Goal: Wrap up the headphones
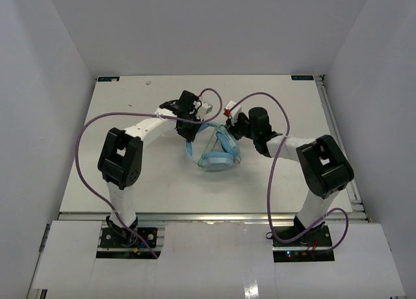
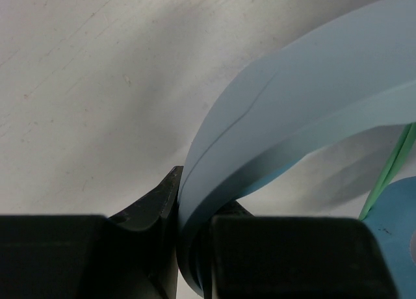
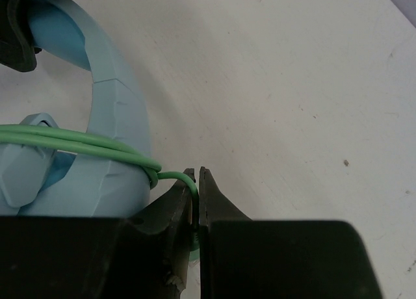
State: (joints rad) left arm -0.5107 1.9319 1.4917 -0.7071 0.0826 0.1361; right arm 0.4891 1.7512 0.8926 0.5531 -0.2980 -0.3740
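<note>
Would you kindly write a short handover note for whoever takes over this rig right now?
Left claw: shut on the headband.
Right claw: shut on the green cord, right beside the headphones.
Headphones lie mid-table, between the arms.
Done: a few cord strands run across the headphones.
Left: wind on the rest of the cord; its plug is not in view.

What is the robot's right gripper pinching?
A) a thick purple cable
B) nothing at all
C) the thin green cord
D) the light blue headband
C: in the right wrist view the right gripper is closed on the thin pale-green cord, which runs across the light blue over-ear headphones.
</note>
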